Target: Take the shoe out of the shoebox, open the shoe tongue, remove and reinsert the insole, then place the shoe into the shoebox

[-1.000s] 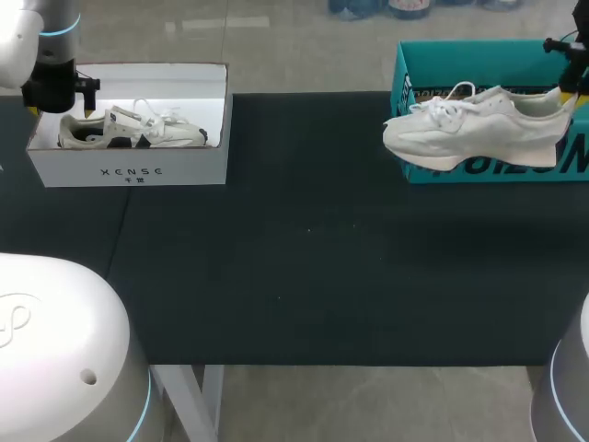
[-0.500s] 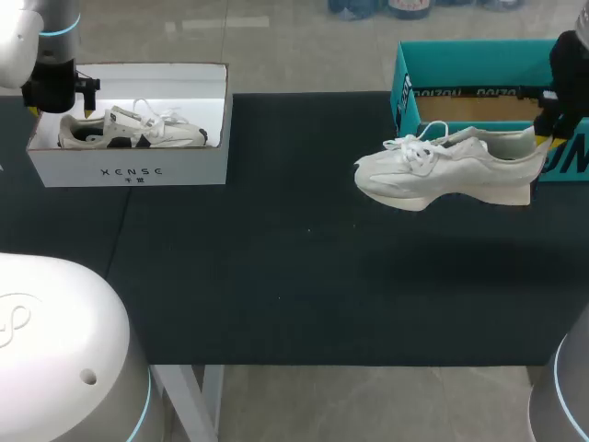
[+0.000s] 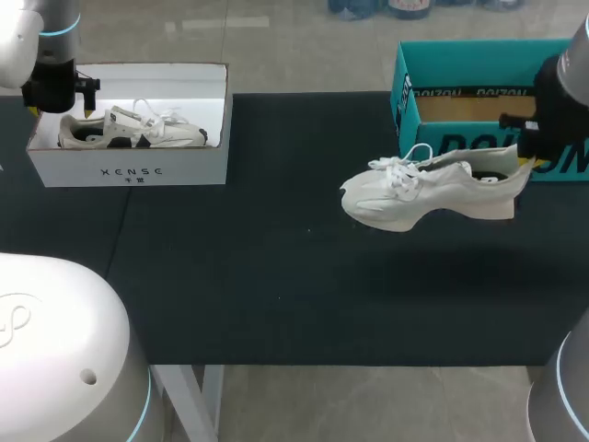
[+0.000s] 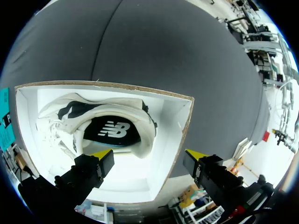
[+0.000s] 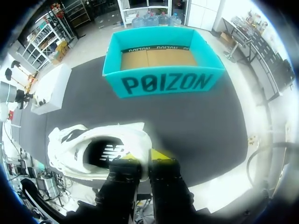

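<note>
A white lace-up shoe (image 3: 419, 195) hangs above the dark mat, toe pointing left, just in front of the teal shoebox (image 3: 405, 97). My right gripper (image 3: 526, 155) is shut on the shoe's heel collar. In the right wrist view the fingers (image 5: 161, 156) pinch the heel rim of the shoe (image 5: 77, 149), and the teal shoebox (image 5: 163, 83) stands ahead with only a brown cardboard floor showing inside. My left gripper (image 3: 57, 99) hangs open over the left end of a white box (image 3: 129, 170).
The white box holds a second shoe, white with dark patches (image 3: 133, 129). In the left wrist view that second shoe (image 4: 107, 123) lies under the open left gripper (image 4: 149, 154), inside the white box (image 4: 180, 126). The dark mat (image 3: 276, 276) covers the table.
My right arm has carried the white shoe out over the teal box's front wall, leftward and toward the front of the mat, a little lower. The left arm has not moved.
</note>
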You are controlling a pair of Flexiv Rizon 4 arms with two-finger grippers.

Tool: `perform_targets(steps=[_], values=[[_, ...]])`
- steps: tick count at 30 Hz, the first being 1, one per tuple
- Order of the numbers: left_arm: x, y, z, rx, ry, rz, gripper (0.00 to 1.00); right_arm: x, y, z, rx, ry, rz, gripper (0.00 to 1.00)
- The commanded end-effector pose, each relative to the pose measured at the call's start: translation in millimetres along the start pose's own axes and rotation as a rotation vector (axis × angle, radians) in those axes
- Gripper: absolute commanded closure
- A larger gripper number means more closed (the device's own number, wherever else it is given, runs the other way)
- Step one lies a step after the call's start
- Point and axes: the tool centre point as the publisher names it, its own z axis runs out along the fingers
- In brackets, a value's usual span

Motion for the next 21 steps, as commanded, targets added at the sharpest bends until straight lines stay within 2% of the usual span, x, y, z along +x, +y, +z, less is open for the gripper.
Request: perform_targets(steps=[1, 21], values=[[0.0, -1, 0, -0.002, 0.001, 0.001, 0.0, 2.9, -4.3, 2, -0.05, 0.0, 0.0, 1.0], [0.0, -1, 0, -0.002, 0.001, 0.001, 0.0, 24.2, -8.4, 22, -0.026, 0.004, -0.027, 1.0]])
